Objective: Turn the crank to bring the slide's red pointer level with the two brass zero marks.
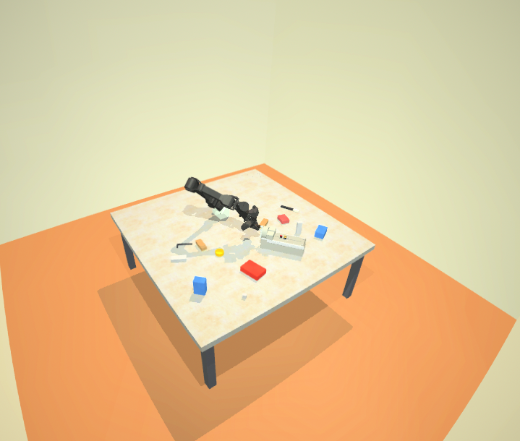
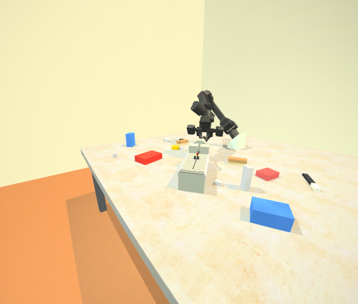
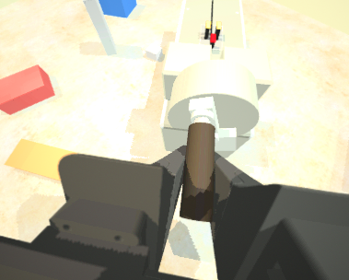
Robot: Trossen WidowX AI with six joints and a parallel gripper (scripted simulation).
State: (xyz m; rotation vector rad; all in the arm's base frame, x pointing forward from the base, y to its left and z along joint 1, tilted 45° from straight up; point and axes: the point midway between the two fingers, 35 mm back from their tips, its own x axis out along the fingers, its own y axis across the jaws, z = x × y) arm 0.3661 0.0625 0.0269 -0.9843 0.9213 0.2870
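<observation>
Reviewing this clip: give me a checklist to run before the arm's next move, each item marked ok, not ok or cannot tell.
1. Gripper shut on the brown crank handle: ok.
2. Red pointer level with the brass zero marks: not ok; it sits short of them, on the crank side.
3. Handle released: not ok, and rightly so while the pointer is off.
4. Loose items off the slide's track: ok, none seen on it.
5. Turning direction that brings the pointer to the marks: cannot tell.
</observation>
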